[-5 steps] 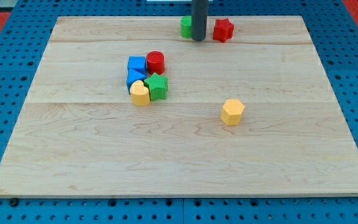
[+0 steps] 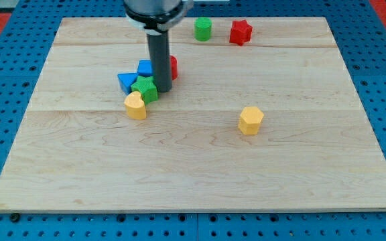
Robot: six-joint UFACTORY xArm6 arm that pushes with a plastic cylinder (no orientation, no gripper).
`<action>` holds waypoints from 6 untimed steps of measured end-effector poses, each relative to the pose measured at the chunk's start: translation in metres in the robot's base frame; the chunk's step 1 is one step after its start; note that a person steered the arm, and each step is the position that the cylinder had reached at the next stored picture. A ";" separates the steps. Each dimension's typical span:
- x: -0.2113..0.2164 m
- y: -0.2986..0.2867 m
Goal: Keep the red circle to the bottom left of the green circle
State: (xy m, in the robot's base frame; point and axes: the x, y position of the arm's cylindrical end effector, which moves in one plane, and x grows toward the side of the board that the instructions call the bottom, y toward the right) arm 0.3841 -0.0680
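Rod standing in the block cluster, my tip point(image 2: 163, 90) holding nothing, sitting just below-left of the red circle point(image 2: 173, 67); green circle point(image 2: 203, 29) lying well up-right.

no text, label, brand, number or sign can be read anywhere: the wooden desk point(image 2: 200, 167) is plain, the blue pegboard around it point(image 2: 5, 221) shows only holes, and the coloured blocks carry no markings.
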 end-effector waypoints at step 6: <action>-0.084 0.088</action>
